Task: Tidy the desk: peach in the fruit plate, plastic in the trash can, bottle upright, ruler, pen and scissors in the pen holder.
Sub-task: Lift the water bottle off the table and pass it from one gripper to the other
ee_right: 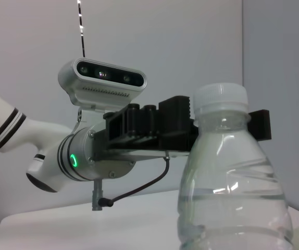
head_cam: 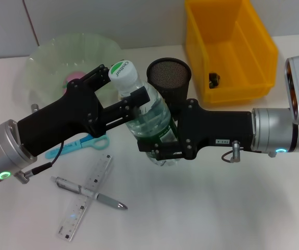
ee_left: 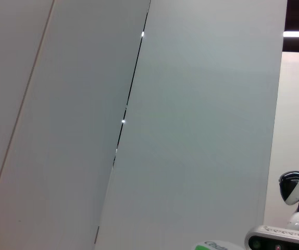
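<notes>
Right gripper clamps bottle (head_cam: 148,112) upright, steadying it; left gripper (head_cam: 122,99) fingers surround neck; right gripper (head_cam: 157,146) fingers grip base.

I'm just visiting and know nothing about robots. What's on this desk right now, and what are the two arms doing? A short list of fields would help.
Bottle: water bottle standing upright, white cap on
Left gripper: around the bottle's neck
Right gripper: shut on the bottle's lower body
Pen holder: black mesh cup behind the bottle
Bin: yellow bin, small dark item inside
Plate: pale green fruit plate
Still on desk: ruler, pen lying across it, blue scissors
</notes>
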Robot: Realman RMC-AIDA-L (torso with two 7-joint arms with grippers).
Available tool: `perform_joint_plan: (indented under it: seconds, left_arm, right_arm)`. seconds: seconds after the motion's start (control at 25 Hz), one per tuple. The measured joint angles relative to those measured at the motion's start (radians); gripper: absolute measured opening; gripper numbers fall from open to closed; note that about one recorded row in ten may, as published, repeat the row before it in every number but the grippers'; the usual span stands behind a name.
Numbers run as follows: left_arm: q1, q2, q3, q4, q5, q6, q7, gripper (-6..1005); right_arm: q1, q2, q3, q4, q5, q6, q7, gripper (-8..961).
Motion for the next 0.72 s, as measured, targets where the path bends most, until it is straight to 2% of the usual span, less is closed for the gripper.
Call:
perform_joint_plan:
  seconds: [0.72]
  left_arm:
    - [-0.004,-0.001,0.000,-0.005,0.001,-0.002,0.000,800]
  right_arm:
    - [0.008,0.002,-0.002,0.003,0.000,0.008,-0.002,776]
